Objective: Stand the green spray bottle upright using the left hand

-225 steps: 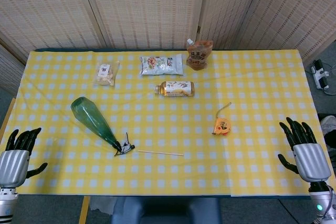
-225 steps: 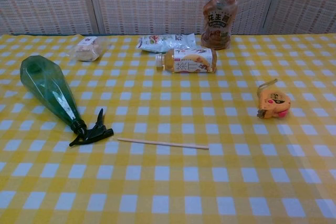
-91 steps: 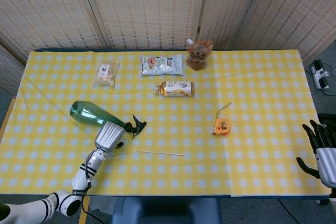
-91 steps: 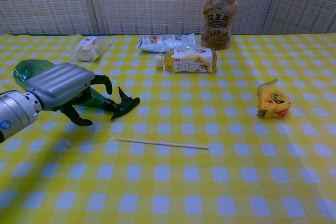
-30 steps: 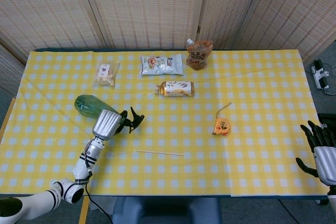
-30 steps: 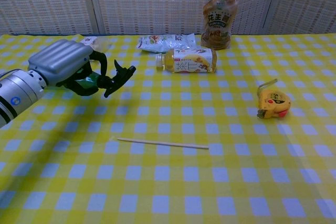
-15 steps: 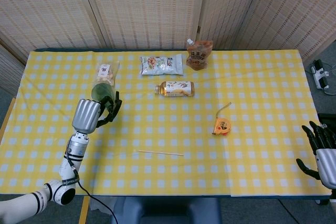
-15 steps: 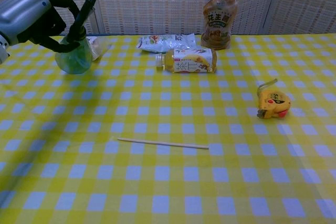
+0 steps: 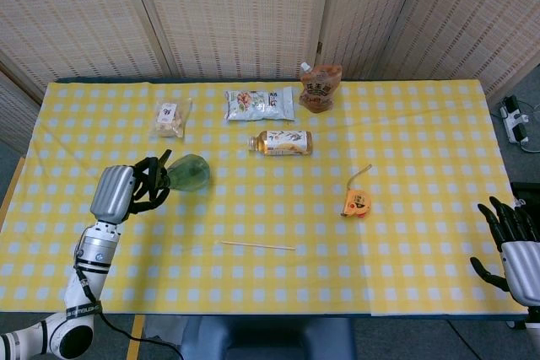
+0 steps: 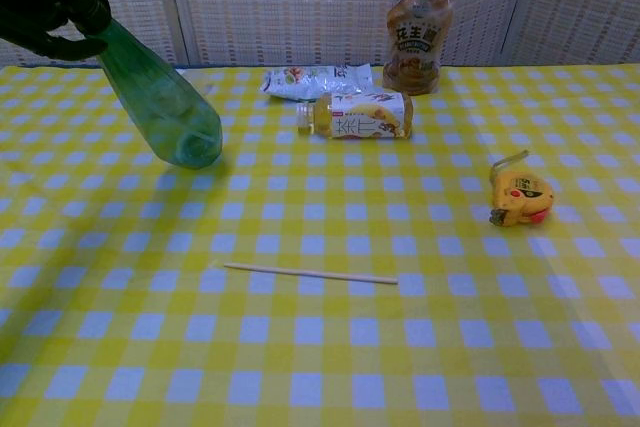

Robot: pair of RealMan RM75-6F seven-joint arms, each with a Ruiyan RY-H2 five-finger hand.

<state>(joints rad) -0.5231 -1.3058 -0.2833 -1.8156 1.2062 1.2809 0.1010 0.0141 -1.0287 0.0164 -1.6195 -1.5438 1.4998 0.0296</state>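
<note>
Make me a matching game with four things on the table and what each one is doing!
Things:
1. spray bottle
2. tea bottle
3. brown pouch
4. stick

States:
A. standing up at the back
B. lying on its side, with a label
C. tilted, held by the left hand
D. thin, lying flat near the front

Pairs: 1-C, 2-B, 3-A, 4-D

Green spray bottle (image 10: 160,97); yellow-white checked tablecloth (image 9: 405,141); seemingly orange tape measure (image 9: 357,202).
</note>
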